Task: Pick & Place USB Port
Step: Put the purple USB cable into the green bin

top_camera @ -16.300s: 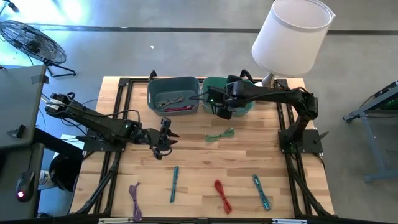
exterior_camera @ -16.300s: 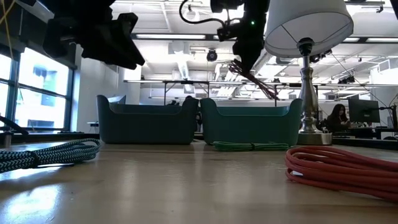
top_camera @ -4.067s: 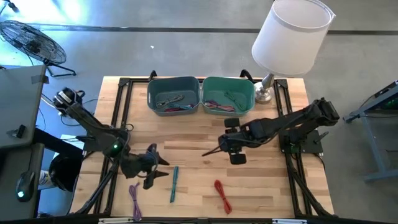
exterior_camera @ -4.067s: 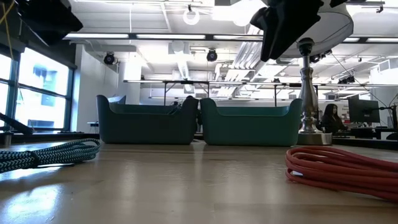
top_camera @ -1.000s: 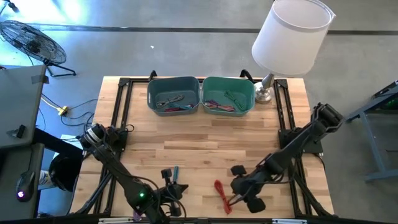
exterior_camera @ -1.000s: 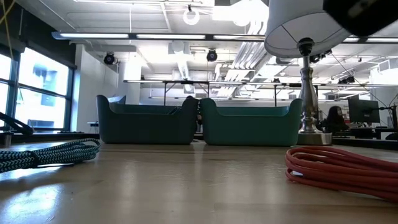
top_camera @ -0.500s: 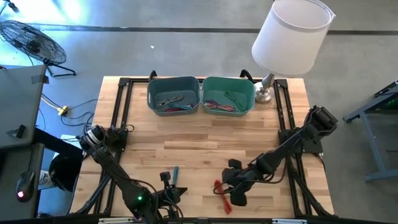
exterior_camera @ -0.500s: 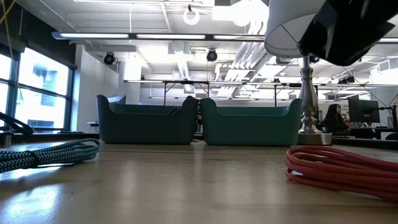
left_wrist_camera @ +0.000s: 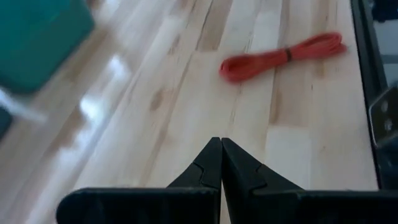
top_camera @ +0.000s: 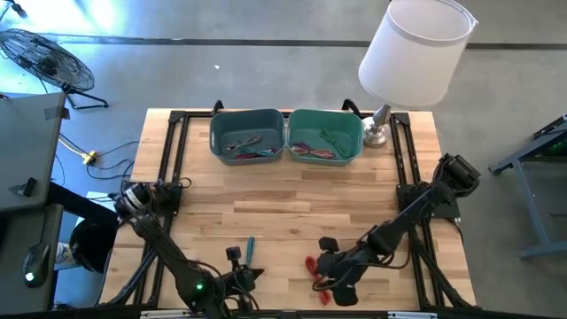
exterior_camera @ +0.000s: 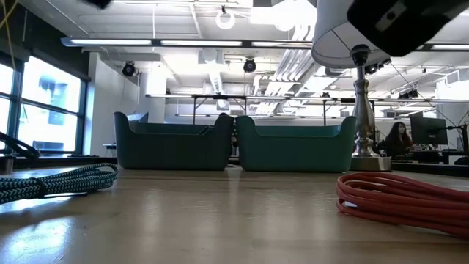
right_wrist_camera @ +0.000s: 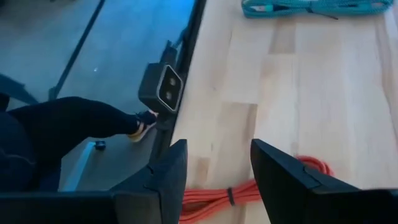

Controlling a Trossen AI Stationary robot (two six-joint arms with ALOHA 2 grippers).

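A coiled red cable [right_wrist_camera: 245,191] lies flat on the wooden table near its front edge; it also shows in the left wrist view [left_wrist_camera: 283,55] and the low view [exterior_camera: 403,202]. My right gripper [right_wrist_camera: 217,180] hangs open just above it, slanting down, a finger on either side of the coil without touching it. It covers part of the red cable [top_camera: 310,266] in the high view. My left gripper [left_wrist_camera: 221,152] is shut and holds nothing. It hovers near the front edge, beside a teal cable [top_camera: 249,246] that lies flat.
A grey-blue bin [top_camera: 248,135] and a green bin [top_camera: 325,133], both holding cables, stand at the far edge beside a white lamp [top_camera: 415,49]. A small camera [right_wrist_camera: 160,87] sits on the table's near edge. A person's leg [right_wrist_camera: 62,124] shows below that edge.
My right gripper has gone toward the table's front edge and a little down, tipping its fingers further downward. It now hangs over the red cable, which has not moved. Its fingers have opened.
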